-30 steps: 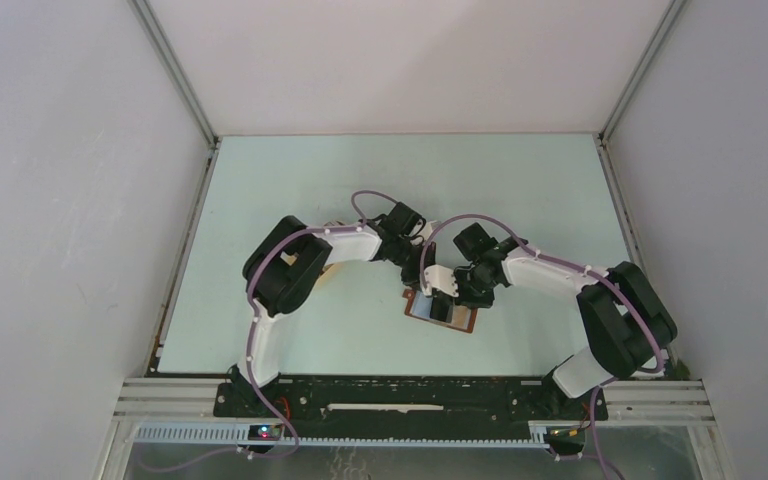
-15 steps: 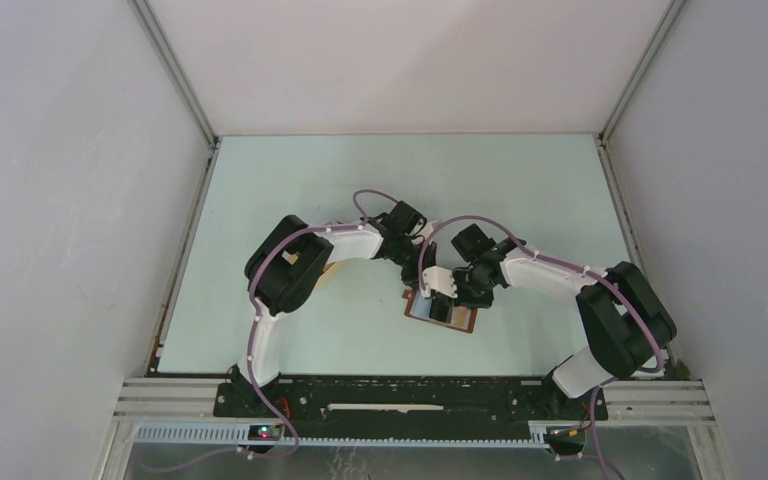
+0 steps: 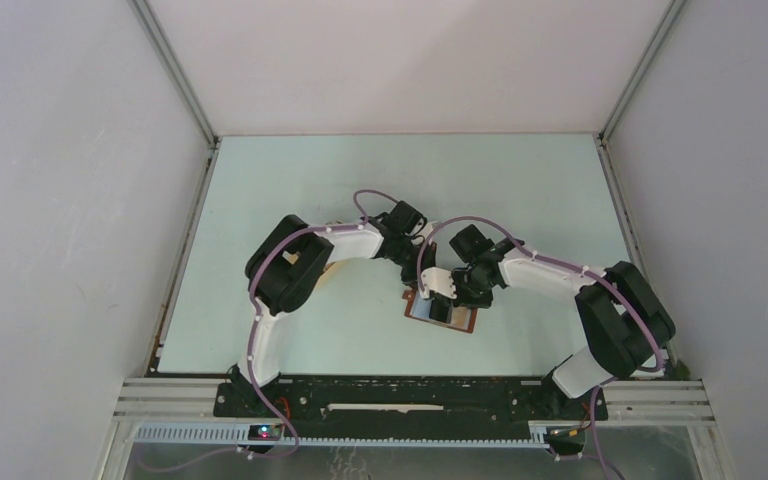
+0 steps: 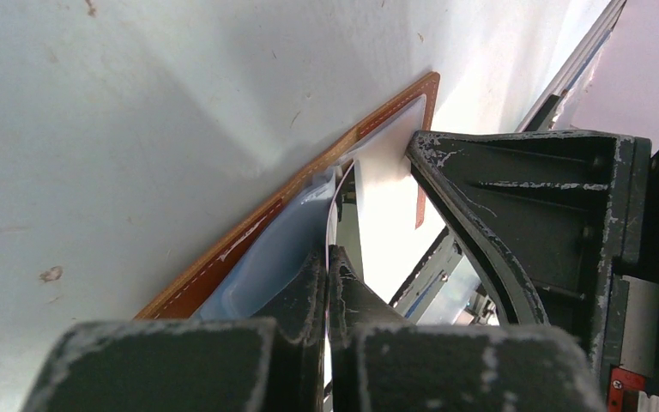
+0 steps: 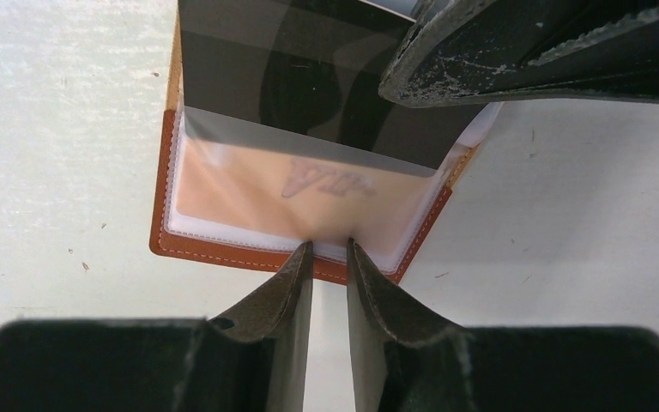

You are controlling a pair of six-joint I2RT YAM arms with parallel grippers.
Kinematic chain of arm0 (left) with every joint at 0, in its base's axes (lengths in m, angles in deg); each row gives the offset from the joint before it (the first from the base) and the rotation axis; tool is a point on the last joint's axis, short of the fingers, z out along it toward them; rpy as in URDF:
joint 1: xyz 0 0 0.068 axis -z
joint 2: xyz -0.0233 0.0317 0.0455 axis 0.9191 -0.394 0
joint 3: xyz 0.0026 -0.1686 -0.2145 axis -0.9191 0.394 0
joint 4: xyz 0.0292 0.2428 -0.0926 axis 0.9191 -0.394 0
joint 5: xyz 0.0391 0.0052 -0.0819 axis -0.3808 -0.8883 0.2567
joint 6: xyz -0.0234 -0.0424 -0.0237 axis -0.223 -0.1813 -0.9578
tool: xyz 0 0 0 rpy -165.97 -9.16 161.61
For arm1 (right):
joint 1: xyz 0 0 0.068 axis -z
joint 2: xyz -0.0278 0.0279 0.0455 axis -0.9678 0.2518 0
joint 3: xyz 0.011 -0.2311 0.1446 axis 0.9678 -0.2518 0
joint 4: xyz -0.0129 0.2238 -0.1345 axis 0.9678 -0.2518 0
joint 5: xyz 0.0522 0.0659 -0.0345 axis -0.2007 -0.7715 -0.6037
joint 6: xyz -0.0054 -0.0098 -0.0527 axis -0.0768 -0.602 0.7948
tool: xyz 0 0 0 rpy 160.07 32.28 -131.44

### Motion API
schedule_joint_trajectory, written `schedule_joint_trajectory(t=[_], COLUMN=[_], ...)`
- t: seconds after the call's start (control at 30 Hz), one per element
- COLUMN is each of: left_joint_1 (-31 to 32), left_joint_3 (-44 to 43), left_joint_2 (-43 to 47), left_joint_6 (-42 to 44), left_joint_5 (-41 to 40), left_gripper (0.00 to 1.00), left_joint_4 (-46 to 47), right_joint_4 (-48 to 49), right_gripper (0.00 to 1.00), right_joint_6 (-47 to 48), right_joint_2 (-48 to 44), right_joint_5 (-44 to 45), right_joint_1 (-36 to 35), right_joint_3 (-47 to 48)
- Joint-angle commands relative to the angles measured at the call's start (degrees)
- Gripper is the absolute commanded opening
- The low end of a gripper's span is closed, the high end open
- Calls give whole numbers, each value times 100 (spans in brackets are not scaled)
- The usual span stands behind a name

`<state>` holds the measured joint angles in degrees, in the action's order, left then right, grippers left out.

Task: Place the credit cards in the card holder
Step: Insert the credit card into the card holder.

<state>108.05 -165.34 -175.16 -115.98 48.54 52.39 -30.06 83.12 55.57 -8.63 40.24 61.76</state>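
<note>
The card holder lies open on the table, reddish-brown leather with clear pockets. My left gripper is shut on a dark credit card, seen edge-on between its jaws in the left wrist view. The card's lower end sits under the clear pocket over an orange card. My right gripper is over the holder's right edge. Its jaws stand a narrow gap apart, with the tips on the pocket's rim, which bunches between them. The holder's brown edge and bluish pocket show in the left wrist view.
A tan object lies mostly hidden under the left arm. The right gripper's finger crowds close beside the left jaws. Grey walls enclose the table on three sides.
The right wrist has held its place. The left arm and the holder hold their places.
</note>
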Motion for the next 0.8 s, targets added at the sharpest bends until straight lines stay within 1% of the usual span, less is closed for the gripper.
schedule_joint_trajectory(t=[0.0, 0.4, 0.77], left_joint_1=[56, 137, 172], left_joint_3=[-65, -307, -282], left_joint_2=[-321, -543, -599], left_joint_6=[393, 338, 173], left_joint_5=[-396, -331, -276], left_gripper=[0, 0, 0], left_joint_4=[-802, -852, -587], right_joint_4=[155, 169, 177], right_gripper=[29, 29, 29], right_joint_6=[22, -37, -46], right_joint_2=[258, 274, 272], right_joint_5=[47, 67, 68], right_joint_1=[-94, -152, -174], right_joint_3=[-64, -54, -50])
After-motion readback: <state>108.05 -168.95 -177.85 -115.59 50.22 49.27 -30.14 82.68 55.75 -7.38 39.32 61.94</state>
